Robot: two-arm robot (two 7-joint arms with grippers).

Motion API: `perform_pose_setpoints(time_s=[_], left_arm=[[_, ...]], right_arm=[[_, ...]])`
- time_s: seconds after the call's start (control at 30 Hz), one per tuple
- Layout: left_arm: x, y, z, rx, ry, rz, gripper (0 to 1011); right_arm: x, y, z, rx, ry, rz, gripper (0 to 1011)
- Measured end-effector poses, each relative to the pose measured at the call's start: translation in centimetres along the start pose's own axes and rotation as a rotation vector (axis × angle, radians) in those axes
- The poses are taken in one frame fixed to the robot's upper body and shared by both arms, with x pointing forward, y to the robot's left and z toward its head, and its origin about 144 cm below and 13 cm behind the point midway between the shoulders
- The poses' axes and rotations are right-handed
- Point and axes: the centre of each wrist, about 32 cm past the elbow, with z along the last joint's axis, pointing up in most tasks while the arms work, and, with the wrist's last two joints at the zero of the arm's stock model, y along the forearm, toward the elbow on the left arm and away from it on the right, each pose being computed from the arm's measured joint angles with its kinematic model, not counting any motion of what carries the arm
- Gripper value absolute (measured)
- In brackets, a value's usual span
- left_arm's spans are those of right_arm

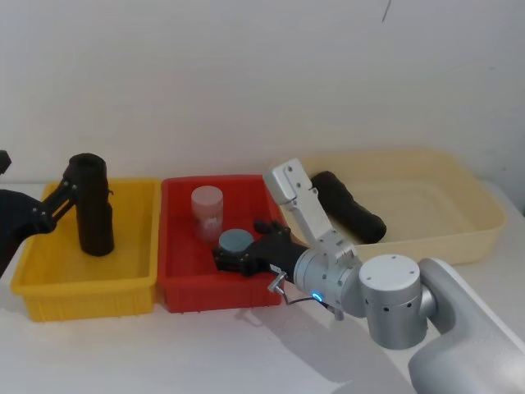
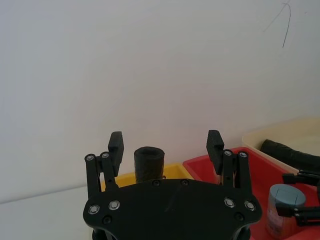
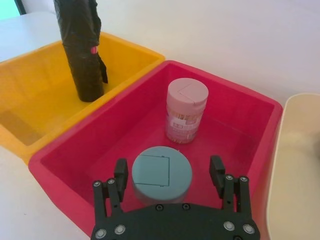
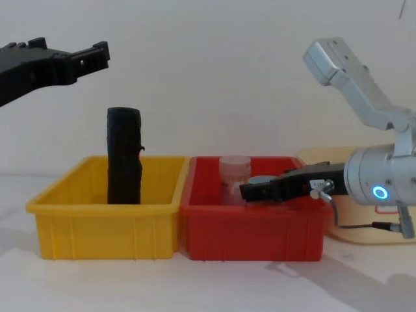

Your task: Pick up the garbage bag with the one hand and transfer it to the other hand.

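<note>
Standing upright in the yellow bin point(image 1: 135, 283) by the desk's left edge, long axis vertical, garbage bag point(image 1: 93, 205) just ahead of left gripper point(image 2: 165, 145), fingers spread wide and empty; farther off over the red bin point(image 1: 176, 295), right gripper point(image 3: 169, 172), likewise open, empty.

A bare robot test lab: a plain white wall point(image 1: 246, 74) behind a white desk point(image 1: 123, 353), with yellow point(image 1: 90, 287), red point(image 1: 205, 291) and cream plastic bins point(image 1: 459, 222) lined up as sorting props.
</note>
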Motion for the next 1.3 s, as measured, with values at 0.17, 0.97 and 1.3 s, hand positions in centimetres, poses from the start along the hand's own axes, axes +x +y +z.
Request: perform_pose_setpoints(time_s=[0.17, 0.97, 1.3], left_arm=[[0.0, 0.0, 0.0, 0.0, 0.0, 0.0, 1000], [0.0, 0.0, 0.0, 0.0, 0.0, 0.0, 1000], [0.0, 0.0, 0.0, 0.0, 0.0, 0.0, 1000]], right_arm=[[0.2, 0.1, -0.1, -0.003, 0.007, -0.006, 928], [0.8, -0.5, 1.7, 0.097, 0.052, -0.032, 664], [2.2, -1.9, 4.3, 0.239, 0.066, -0.082, 663]])
